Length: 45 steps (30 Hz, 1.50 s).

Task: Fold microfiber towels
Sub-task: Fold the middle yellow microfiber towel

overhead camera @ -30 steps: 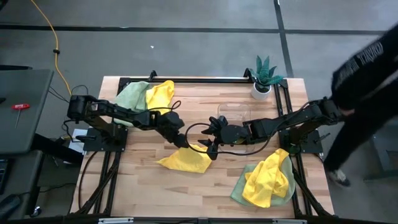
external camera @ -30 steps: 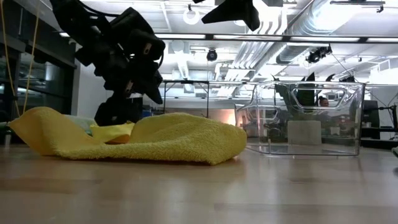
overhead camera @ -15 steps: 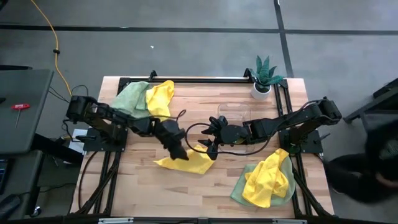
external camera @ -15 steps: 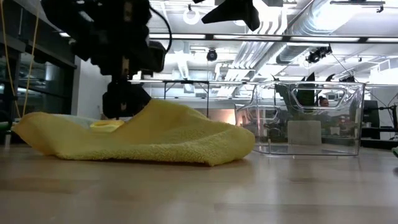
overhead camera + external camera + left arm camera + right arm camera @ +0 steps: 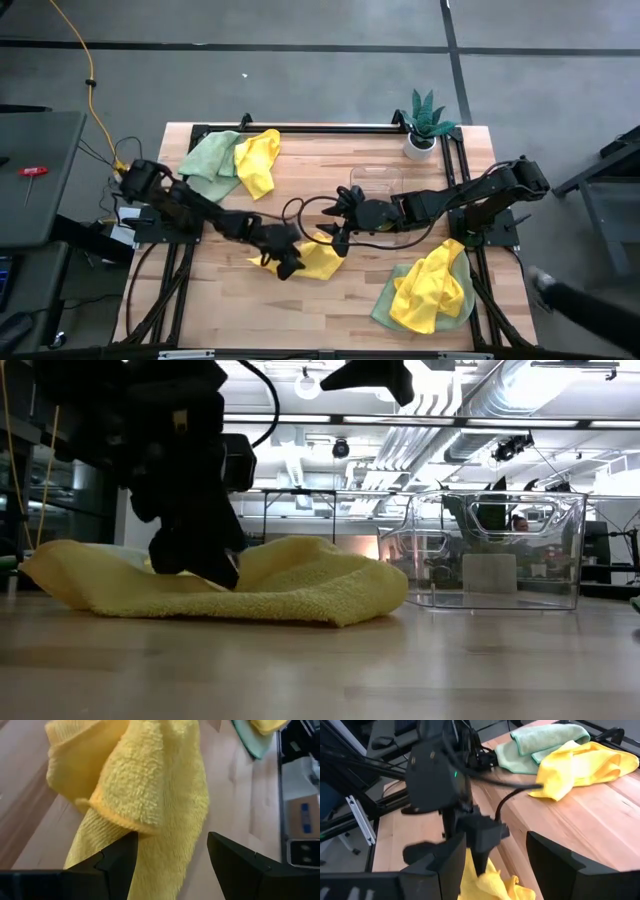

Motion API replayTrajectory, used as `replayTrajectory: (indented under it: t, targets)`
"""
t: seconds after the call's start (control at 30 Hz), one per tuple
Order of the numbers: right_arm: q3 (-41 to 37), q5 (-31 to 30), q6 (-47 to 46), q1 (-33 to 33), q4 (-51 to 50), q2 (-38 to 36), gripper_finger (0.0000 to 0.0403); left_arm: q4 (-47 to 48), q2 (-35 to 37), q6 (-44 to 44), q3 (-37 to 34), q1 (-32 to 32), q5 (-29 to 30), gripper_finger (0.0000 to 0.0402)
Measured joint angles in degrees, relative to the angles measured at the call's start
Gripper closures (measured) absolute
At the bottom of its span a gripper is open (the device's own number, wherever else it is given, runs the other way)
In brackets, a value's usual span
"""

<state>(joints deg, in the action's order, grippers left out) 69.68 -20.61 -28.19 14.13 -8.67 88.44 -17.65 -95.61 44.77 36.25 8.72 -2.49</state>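
A bright yellow microfiber towel (image 5: pixel 322 262) lies crumpled in the middle of the table, with a raised fold (image 5: pixel 150 795). My left gripper (image 5: pixel 288 265) is low over the towel's left part, slanting down. It is open, with a finger on each side of that fold (image 5: pixel 171 836). My right gripper (image 5: pixel 335 218) hangs open well above the table, just right of the towel, and holds nothing; the low view shows it at the top (image 5: pixel 370 375). A green towel (image 5: pixel 210 155) and a yellow towel (image 5: pixel 258 160) lie heaped at the far left. My left gripper has its open fingers (image 5: pixel 120 857) on either side of the yellow towel's raised fold (image 5: pixel 145 827), coming slantwise from above and from the table's left. The towel rests on the table. I cannot tell whether the fingers touch the cloth.
A clear plastic box (image 5: pixel 375 185) stands behind the right gripper. A potted plant (image 5: pixel 425 120) is at the far right corner. A yellow towel (image 5: pixel 432 285) lies on a green one (image 5: pixel 385 305) at the near right. A person's foot (image 5: pixel 550 285) shows beside the table.
My left gripper has moved toward the table's near edge and down, rolling as it went, from beyond the yellow towel to low over its left part. The towel's top has humped up and shifted. The person at the right has walked off.
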Motion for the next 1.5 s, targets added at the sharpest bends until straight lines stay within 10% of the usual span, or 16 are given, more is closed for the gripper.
replayTrajectory:
  t: [0.5,0.73,1.17,1.5]
  targets:
    - [0.0,3.0,2.7,0.0,0.3,0.0,0.0204,-4.4,-1.6,-25.0,0.0,11.4,16.2,0.0174]
    - [0.0,4.1,6.7,-0.5,0.2,0.0,0.0204,-2.5,0.7,-21.4,-0.1,11.6,15.3,0.0174]
    - [0.0,18.0,8.1,-8.2,0.3,1.4,0.0204,24.8,26.9,-16.3,-0.1,11.8,16.0,0.0174]
    - [10.5,33.6,19.4,-12.0,-3.2,15.8,0.0204,16.9,46.2,-2.4,-9.0,11.7,21.2,0.0174]
